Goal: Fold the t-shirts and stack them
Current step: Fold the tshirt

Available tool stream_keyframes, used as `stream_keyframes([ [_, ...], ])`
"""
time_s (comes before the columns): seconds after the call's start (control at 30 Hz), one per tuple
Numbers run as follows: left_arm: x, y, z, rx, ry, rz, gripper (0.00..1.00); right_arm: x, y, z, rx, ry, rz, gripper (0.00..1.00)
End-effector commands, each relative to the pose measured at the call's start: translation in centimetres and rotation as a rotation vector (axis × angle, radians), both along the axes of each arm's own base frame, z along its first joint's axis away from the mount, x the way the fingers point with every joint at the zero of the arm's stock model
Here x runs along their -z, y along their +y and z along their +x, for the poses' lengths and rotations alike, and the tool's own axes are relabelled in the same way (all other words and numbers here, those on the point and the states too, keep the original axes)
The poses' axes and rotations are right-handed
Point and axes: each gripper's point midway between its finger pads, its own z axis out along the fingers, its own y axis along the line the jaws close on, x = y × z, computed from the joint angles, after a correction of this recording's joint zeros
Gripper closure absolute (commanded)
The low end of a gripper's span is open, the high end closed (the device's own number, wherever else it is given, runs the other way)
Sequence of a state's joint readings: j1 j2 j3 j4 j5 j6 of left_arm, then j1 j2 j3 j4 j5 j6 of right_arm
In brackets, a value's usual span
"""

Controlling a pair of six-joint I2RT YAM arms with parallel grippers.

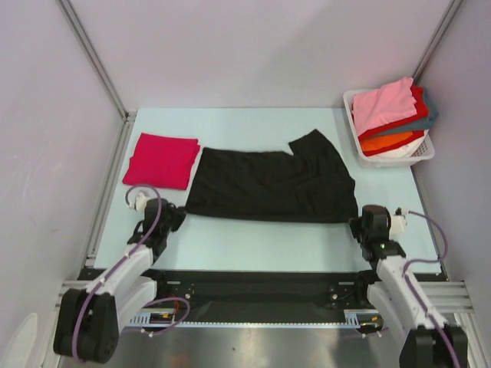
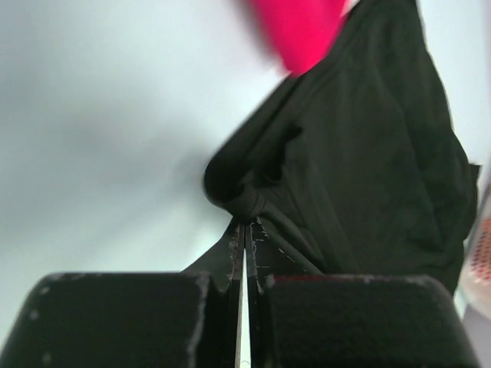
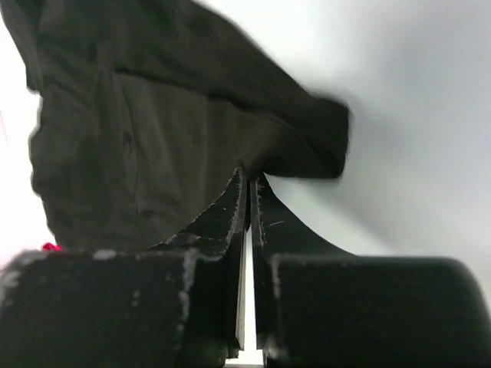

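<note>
A large black t-shirt (image 1: 272, 184) lies spread across the middle of the table, one sleeve sticking up at the back. A folded magenta-red t-shirt (image 1: 161, 159) lies to its left. My left gripper (image 1: 175, 216) is shut on the black shirt's near left corner (image 2: 245, 203). My right gripper (image 1: 359, 222) is shut on its near right corner (image 3: 307, 149). Both corners are pinched between the fingertips, low over the table. The magenta-red shirt shows blurred at the top of the left wrist view (image 2: 299, 31).
A white slatted basket (image 1: 418, 153) stands at the back right, holding pink (image 1: 383, 103), red, teal and orange folded shirts. Grey walls and metal frame posts close in the table on three sides. The black rail of the arm bases runs along the near edge.
</note>
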State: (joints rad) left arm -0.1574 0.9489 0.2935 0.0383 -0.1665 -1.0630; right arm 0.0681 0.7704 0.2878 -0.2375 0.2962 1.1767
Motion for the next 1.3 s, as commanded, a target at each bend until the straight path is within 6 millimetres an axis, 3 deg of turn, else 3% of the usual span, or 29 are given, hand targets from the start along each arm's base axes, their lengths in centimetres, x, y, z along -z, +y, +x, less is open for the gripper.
stream_keyframes([
  [0.0,1.7,1.0,-2.2,-0.004,-0.001,0.033,1.0,0.6,-0.8,-2.2,0.054,-0.017,0.009,0.96],
  [0.03,1.5,0.9,-2.5,0.005,-0.025,0.03,1.0,0.5,-0.8,-3.0,0.049,-0.026,0.01,0.95],
  [0.1,3.4,1.1,-4.3,0.014,0.021,0.038,1.0,1.6,-0.6,-4.6,0.03,0.013,0.007,0.92],
  [0.13,3.8,1.1,-4.8,0.016,0.026,0.035,1.0,0.9,-0.6,-4.8,0.027,-0.023,0.011,0.93],
  [0.2,4.6,1.2,-5.8,0.012,0.023,0.029,1.0,1.7,-0.5,-6.0,0.018,0.012,0.011,0.91],
  [0.33,3.8,1.4,-6.1,0.0,-0.016,0.023,1.0,1.3,-0.2,-6.8,0.007,-0.001,0.024,0.78],
  [0.37,3.5,1.4,-6.0,-0.003,-0.026,0.023,0.96,1.0,-0.1,-6.7,-0.001,-0.011,0.022,0.61],
  [0.4,3.3,1.5,-6.0,-0.004,-0.032,0.025,0.91,0.9,-0.2,-6.8,-0.003,-0.004,0.017,0.54],
  [0.43,2.6,1.5,-5.8,0.001,-0.04,0.031,0.83,0.6,-0.4,-6.8,0.005,-0.007,0.003,0.49],
  [0.47,2.6,1.5,-6.1,0.004,-0.021,0.04,0.69,-0.5,-0.6,-6.5,0.004,-0.018,-0.009,0.43],
  [0.53,1.3,1.9,-5.9,-0.012,-0.021,0.058,0.56,-1.8,-1.0,-6.1,-0.001,-0.036,-0.053,0.42],
  [0.57,1.3,2.2,-6.3,-0.017,0.002,0.069,0.44,-3.1,-1.1,-5.7,-0.012,-0.058,-0.07,0.42],
  [0.6,0.8,2.3,-6.2,-0.019,-0.005,0.079,0.39,-3.9,-1.1,-4.9,-0.027,-0.075,-0.092,0.42],
  [0.73,-2.4,3.3,-5.7,-0.019,-0.054,0.163,0.33,-7.7,-0.8,-2.2,-0.14,-0.123,-0.21,0.43],
  [0.87,-6.0,3.8,-4.5,0.013,-0.082,0.261,0.13,-11.5,0.9,2.0,-0.316,-0.179,-0.304,0.44],
  [0.9,-6.4,3.8,-4.1,0.02,-0.087,0.27,0.1,-14.2,1.3,3.4,-0.339,-0.23,-0.321,0.44],
  [0.93,-7.2,3.3,-3.5,0.06,-0.114,0.279,0.1,-13.3,1.8,4.5,-0.379,-0.178,-0.317,0.44],
  [1.0,-8.2,2.5,-1.9,0.096,-0.157,0.281,0.1,-14.4,2.4,6.2,-0.438,-0.193,-0.35,0.44],
  [1.07,-11.0,0.9,0.1,0.169,-0.264,0.268,0.1,-15.5,3.1,8.1,-0.475,-0.2,-0.348,0.44],
  [1.1,-10.4,0.8,0.9,0.175,-0.228,0.271,0.1,-16.1,3.4,9.0,-0.504,-0.223,-0.366,0.44],
  [1.13,-12.3,0.4,2.0,0.189,-0.265,0.276,0.11,-17.8,3.7,9.8,-0.514,-0.258,-0.376,0.44],
  [1.17,-13.4,0.0,3.0,0.207,-0.294,0.282,0.12,-17.1,3.8,10.8,-0.524,-0.23,-0.38,0.44],
  [1.2,-12.3,-0.2,4.1,0.224,-0.242,0.299,0.12,-17.4,3.6,11.4,-0.535,-0.227,-0.407,0.44],
  [1.23,-14.4,-0.6,5.5,0.231,-0.286,0.305,0.12,-18.7,3.7,12.5,-0.537,-0.248,-0.423,0.45],
  [1.27,-14.6,-1.3,6.5,0.267,-0.286,0.307,0.12,-17.7,3.6,13.5,-0.544,-0.204,-0.427,0.45],
])
